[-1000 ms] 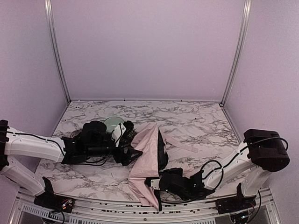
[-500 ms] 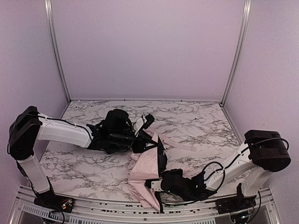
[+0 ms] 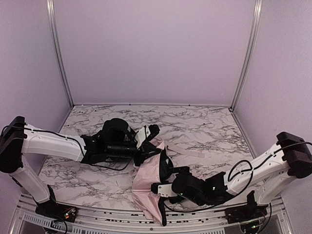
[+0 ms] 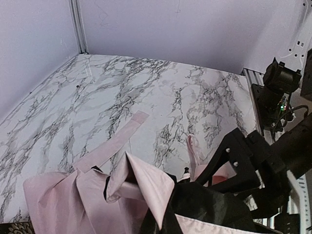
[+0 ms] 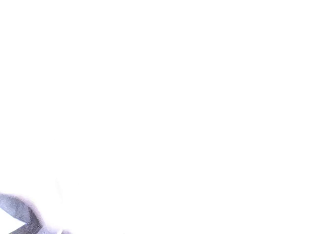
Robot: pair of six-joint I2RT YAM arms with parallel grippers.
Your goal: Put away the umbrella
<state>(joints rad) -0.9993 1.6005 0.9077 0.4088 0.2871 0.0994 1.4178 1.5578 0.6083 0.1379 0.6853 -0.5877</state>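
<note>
Gripper, left (image 3: 152, 139): it reaches in well above the table from the left side to the far end of the umbrella (image 3: 147, 181). Cloth covers its tips in the overhead view, and my left wrist camera shows fabric bunched close under the lens and the marble table beyond. It is clenched.

Gripper, right (image 3: 157, 189): it lies low along the near side of the table (image 3: 209, 124), nose against the umbrella's near flank. The jaws are hidden and the right wrist view is washed out to white, so its state cannot be determined.

Placement, my judgement: one arm at each end suggests I am attending to the near part while the far part is gathered inward. That fits folding the canopy before stowing it.

Findings on the umbrella, largest first:
- It lies collapsed but loose in the middle of the table, running from the centre to the front edge between my two arms.
- The pale pink canopy (image 4: 63, 204) is crumpled in slack folds, not wrapped.
- The black lining (image 4: 204, 207) is exposed where a panel has turned over.
- A pale pink fabric strip (image 4: 117, 144) trails flat onto the marble to the far right, unfastened.
- I cannot pick out the shaft or the handle.
</note>
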